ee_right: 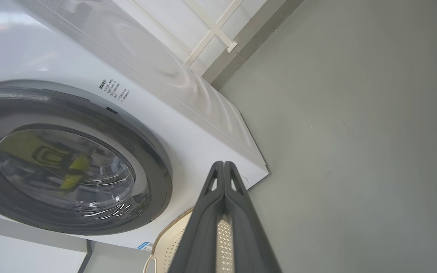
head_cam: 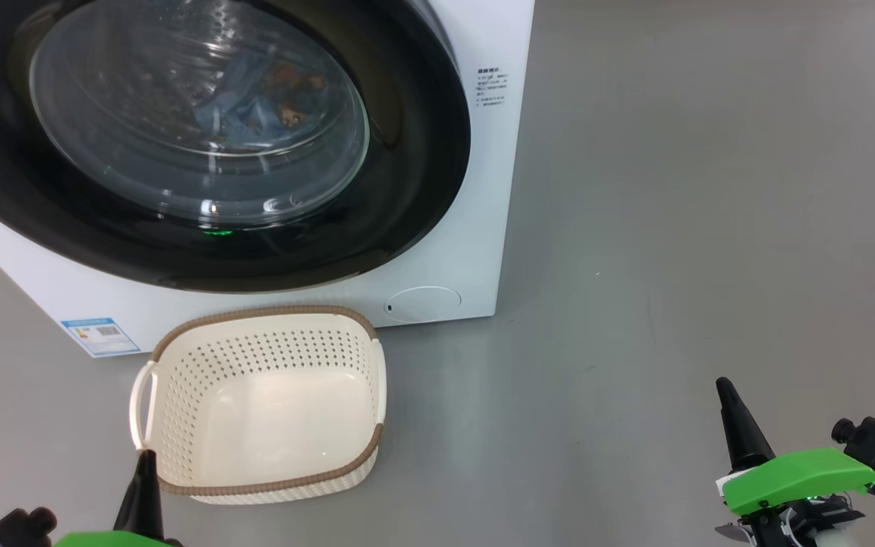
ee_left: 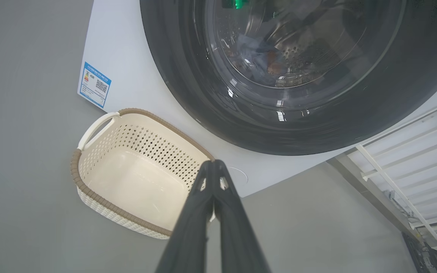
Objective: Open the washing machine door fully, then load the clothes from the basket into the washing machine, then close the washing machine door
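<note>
Door: the washing machine door (head_cam: 202,121) fills the upper left of the head view, its black ring lying flat against the white front of the washing machine (head_cam: 483,197); no gap shows at its right edge in the right wrist view.
Drum contents: the clothes (head_cam: 255,99), light blue with orange-brown print, lie behind the glass in the upper middle of the door window.
Basket: the basket (head_cam: 263,312) stands on the grey floor (head_cam: 673,228) at lower left of the head view, just in front of the machine and below the door; nothing is in it, and the bare cream bottom shows.
Left gripper: the left gripper (head_cam: 146,457) is at the bottom left, fingers pressed together, holding nothing, its tip just beside the basket's near left corner.
Right gripper: the right gripper (head_cam: 724,384) is at the lower right, fingers pressed together, holding nothing, well apart from machine and basket.
Stage (judgement): loading and closing look done.
Risk 1: the latch may not have caught; the pictures cannot tell, and a half-caught door could spring open.
Risk 2: a forward move of the left arm could nudge or tip the light basket.
Risk 3: fabric pinched at the door seal cannot be ruled out; the seal is hidden.
</note>
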Controlling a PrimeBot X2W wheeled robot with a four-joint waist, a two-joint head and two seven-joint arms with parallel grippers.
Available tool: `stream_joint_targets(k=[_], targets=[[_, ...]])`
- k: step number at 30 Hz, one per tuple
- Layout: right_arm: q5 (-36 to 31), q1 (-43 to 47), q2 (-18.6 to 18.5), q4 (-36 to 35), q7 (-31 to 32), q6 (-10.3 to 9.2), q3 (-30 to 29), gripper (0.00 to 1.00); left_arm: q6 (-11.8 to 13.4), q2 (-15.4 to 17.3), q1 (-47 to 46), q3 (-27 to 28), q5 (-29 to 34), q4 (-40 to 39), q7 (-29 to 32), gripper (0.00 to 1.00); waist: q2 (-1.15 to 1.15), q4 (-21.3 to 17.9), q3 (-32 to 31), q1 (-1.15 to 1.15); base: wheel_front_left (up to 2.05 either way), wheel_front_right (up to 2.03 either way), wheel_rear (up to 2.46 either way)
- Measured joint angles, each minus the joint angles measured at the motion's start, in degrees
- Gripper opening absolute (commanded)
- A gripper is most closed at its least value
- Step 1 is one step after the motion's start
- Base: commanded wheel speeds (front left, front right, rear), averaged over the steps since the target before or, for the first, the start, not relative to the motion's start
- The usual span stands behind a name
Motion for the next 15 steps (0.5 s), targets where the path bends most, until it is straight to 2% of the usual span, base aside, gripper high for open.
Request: stream_joint_targets(k=[15], targets=[[7.8,0.9,0.2,-1.6,2.0,0.00,-0.7,0.00,1.0,-0.5,0.0,0.7,-8.4,-1.2,2.3,0.00,0.00,0.6,-0.9,0.00,0.00,0.00,0.00]])
